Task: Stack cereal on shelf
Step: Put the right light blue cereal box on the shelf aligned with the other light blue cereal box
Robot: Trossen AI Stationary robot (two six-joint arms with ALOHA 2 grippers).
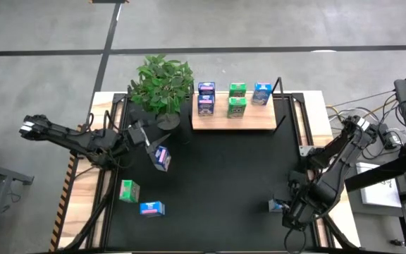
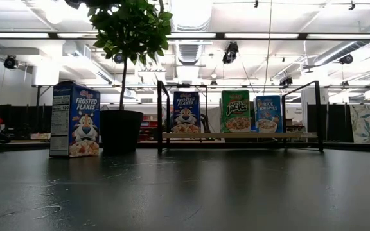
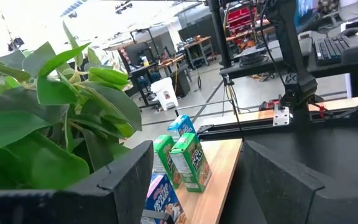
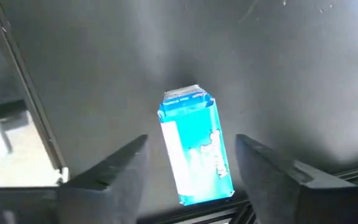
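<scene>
The right gripper [image 1: 287,209] sits at the lower right of the high view, its fingers [image 4: 114,168] spread apart on either side of a light blue cereal box [image 4: 196,144] that lies on the black mat [image 1: 224,183]; the fingers do not touch the box. A dark rail [image 4: 23,93] runs along the mat's edge just beside it.

The left gripper [image 1: 141,134], at centre left of the high view, has its fingers apart and holds nothing. A dark blue box [image 1: 162,158] stands just below it, and the potted plant [image 1: 162,85] stands close above, its leaves filling the left of the left wrist view and partly screening the shelf [image 1: 233,118].

The shelf lies at upper centre, to the right of the plant, carrying blue-purple boxes [image 1: 205,99], green boxes [image 1: 237,100] and one light blue box [image 1: 262,93]. A thin black frame [image 2: 300,115] stands around it.

At lower left of the high view a green box [image 1: 129,190] and another light blue box [image 1: 151,208] lie on the mat, well apart from the shelf.
</scene>
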